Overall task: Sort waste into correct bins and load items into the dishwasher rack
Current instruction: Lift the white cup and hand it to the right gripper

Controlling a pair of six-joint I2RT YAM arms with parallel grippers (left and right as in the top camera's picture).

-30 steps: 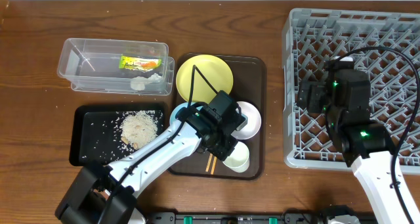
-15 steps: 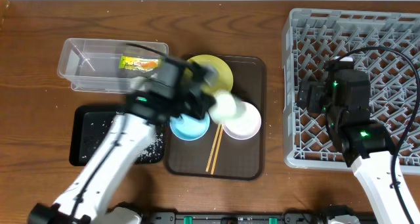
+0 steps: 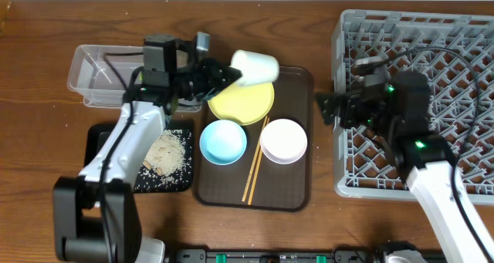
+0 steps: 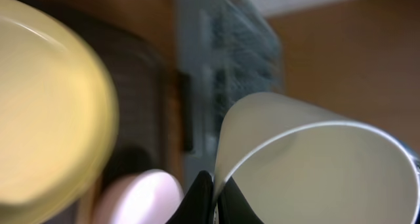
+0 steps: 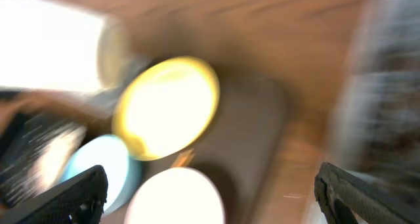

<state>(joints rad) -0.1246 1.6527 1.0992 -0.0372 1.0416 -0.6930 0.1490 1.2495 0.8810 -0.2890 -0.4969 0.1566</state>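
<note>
A: Where is the small pale cup (image 3: 256, 65)?
B: In the air, upper middle of the overhead frame, over the top edge of the yellow plate (image 3: 241, 102). The left hand (image 3: 230, 75) is closed on its rim
A: How does it lie?
B: On its side, long axis running left to right, mouth toward the left hand, base pointing right at the dishwasher rack (image 3: 463, 32)
A: Which arm is nearer the rack?
B: The right. The right hand (image 3: 326, 109) hangs open and empty just beside the rack's left wall, between cup and rack, so I judge a rightward carry across the brown tray (image 3: 293, 182), or a pass
A: What do the wrist views add?
B: The left wrist shows the fingers (image 4: 197, 201) pinching the rim and a bare inside, both hidden from overhead. The right wrist is blurred, only confirming nothing sits in that hand
</note>
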